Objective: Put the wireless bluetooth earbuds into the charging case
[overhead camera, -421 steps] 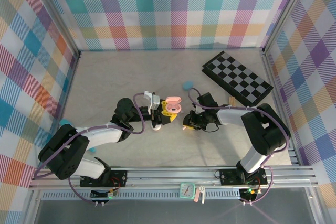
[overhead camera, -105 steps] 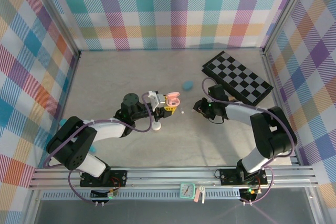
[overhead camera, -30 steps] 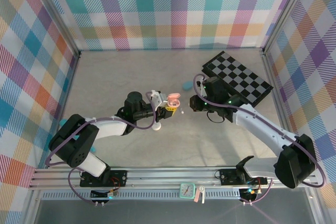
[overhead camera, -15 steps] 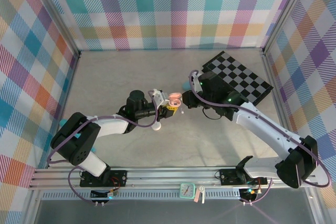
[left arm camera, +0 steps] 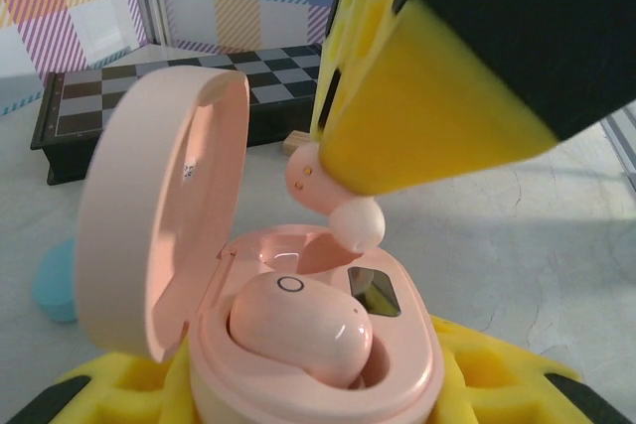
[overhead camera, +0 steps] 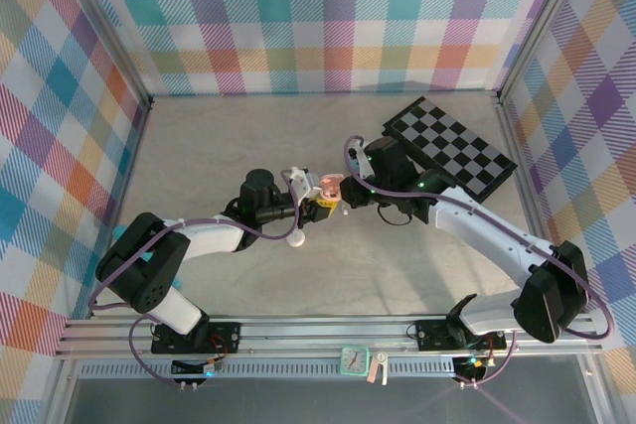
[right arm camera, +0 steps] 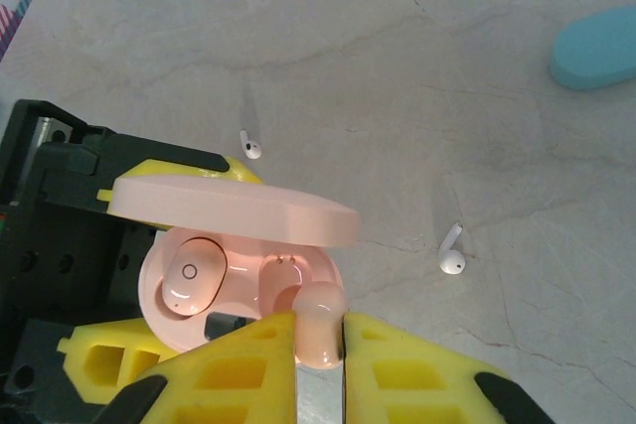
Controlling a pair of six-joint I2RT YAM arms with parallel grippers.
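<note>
Open pink case (left arm camera: 149, 235) clamped between the left gripper's (left arm camera: 313, 409) narrowed jaws, one pink earbud (left arm camera: 298, 330) seated in a well, the neighbouring well empty, second pink earbud (right arm camera: 318, 330) pinched tight by the right gripper (right arm camera: 320, 354), just above that empty well

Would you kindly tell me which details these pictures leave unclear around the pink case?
Empty socket: right wrist view, partly covered by the held earbud, right tool and lid.
Teal case: right wrist view, cut by the right edge; left wrist view, partly behind the lid.
Pink case: top view, too small to show its contents.
Left tool: left wrist view, fingers cut by the bottom edge.
</note>
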